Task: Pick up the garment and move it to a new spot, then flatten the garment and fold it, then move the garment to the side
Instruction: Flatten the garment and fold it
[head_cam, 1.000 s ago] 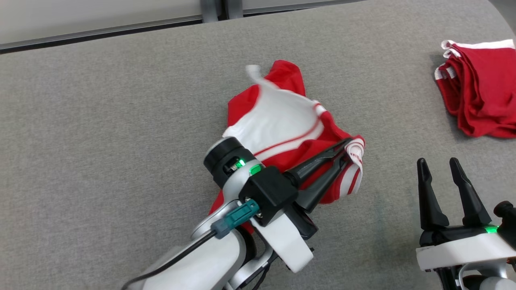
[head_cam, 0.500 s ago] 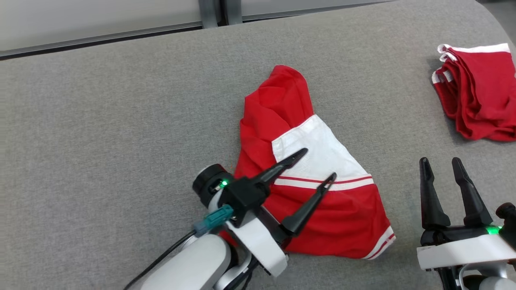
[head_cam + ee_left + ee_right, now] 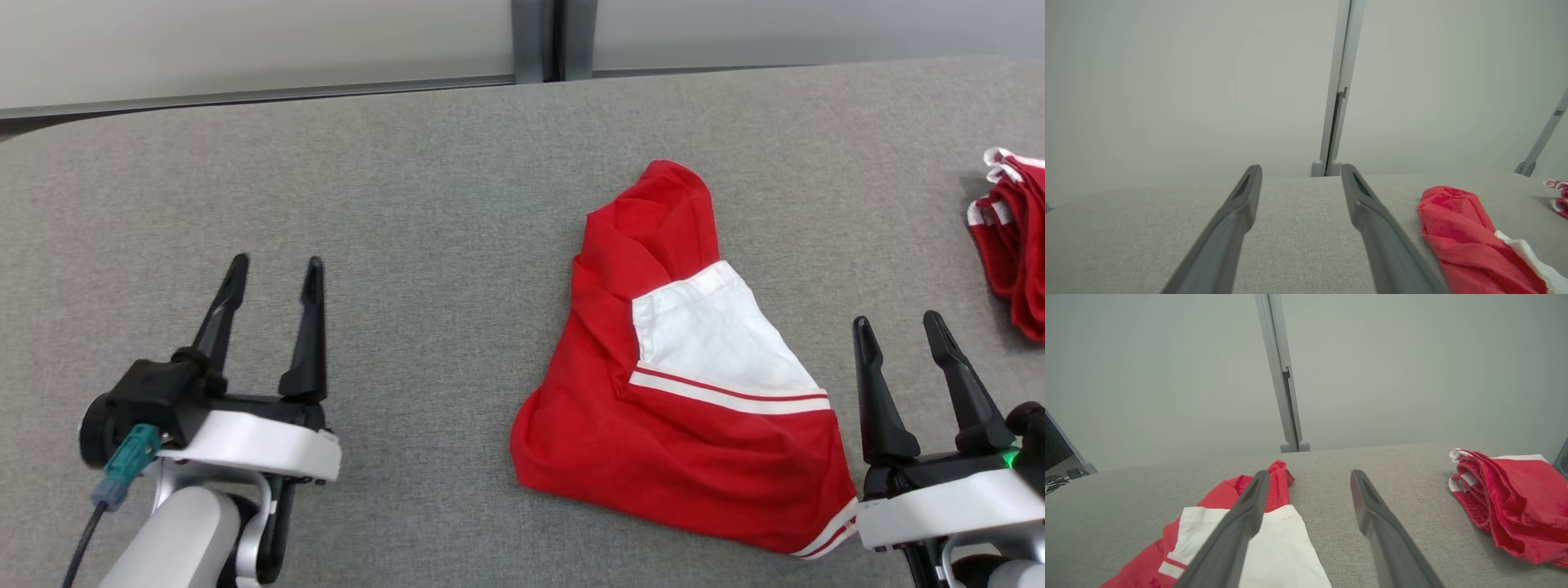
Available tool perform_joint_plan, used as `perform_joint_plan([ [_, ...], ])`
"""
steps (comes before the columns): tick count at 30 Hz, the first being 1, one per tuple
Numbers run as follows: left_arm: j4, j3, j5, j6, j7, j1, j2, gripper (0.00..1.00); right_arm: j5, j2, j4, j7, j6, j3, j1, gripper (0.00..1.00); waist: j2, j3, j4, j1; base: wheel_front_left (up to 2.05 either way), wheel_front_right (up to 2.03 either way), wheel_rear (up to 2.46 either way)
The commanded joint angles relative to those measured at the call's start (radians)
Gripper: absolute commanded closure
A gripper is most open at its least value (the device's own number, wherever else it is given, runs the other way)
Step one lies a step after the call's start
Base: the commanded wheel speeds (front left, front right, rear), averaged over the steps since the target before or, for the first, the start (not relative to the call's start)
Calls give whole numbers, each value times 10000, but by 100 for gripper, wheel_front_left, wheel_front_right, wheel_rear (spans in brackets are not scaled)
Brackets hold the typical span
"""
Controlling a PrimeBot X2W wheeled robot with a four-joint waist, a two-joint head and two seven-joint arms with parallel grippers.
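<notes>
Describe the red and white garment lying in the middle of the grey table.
The garment looks like soft, thin cloth: mostly red, with a white panel edged by white and red stripes, and a striped hem at its near right corner. It lies crumpled, roughly triangular, narrowing toward the far side. It rests on the table; nothing grips it.

The head camera looks steeply down from the near edge onto the grey fabric-covered table [image 3: 408,204]. Both wrist cameras sit low over it, facing almost level toward its far edge and the grey metal wall post [image 3: 1337,90] (which every view catches). All three share the crumpled red-and-white cloth garment [image 3: 678,425].
</notes>
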Motion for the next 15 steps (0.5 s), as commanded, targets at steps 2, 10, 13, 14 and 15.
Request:
perform_joint_plan([
  [2,87,399,-186,37,-64,452,146,0,-97,-121,-87,125,0,8,145,0,0,-289,307,0,0,0,0],
  [10,34,1109,-302,-522,-88,1656,502,0,-120,-287,-125,416,0,-15,696,0,0,-996,591,0,0,0,0],
  [13,-71,1136,-192,-602,-91,1909,509,0,-81,-292,-183,512,0,-20,803,0,0,-1126,620,0,0,0,0],
  [14,-103,1127,-158,-627,-92,1951,493,0,-72,-294,-203,545,0,-20,830,0,0,-1147,629,0,0,0,0],
  [15,-123,1108,-143,-636,-92,1977,475,0,-61,-294,-210,563,0,-13,861,0,0,-1174,636,0,0,0,0],
])
